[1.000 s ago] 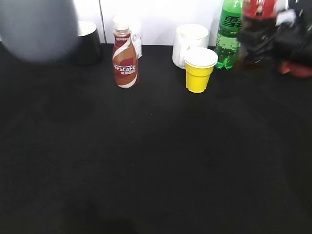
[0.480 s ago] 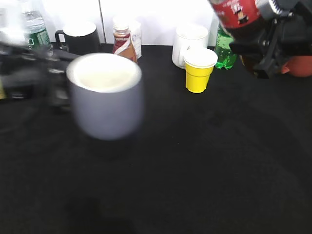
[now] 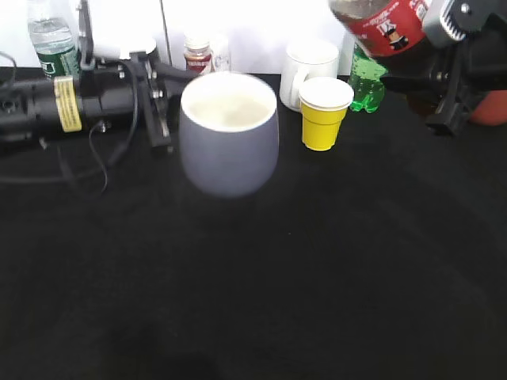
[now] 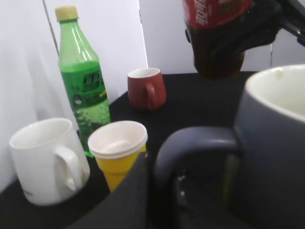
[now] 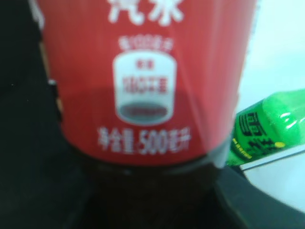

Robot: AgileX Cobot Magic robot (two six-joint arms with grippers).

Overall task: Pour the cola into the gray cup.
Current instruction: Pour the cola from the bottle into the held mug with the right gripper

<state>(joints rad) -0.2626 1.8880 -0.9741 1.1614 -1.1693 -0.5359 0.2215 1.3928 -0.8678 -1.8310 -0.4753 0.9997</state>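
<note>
The gray cup [image 3: 229,133] hangs upright above the black counter [image 3: 317,269], mouth up, its handle pinched by the left claw [image 3: 162,107]. Farther right, the right claw [image 3: 444,75] clamps the cola [image 3: 384,24], which tilts with its long axis leaning left; its top is cut off.

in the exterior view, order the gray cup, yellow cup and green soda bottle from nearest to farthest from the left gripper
1. The gray cup: held by the left gripper, just right of it.
2. The yellow cup: farther right, past the gray cup.
3. The green soda bottle: farthest right, at the back behind the yellow cup.
</note>
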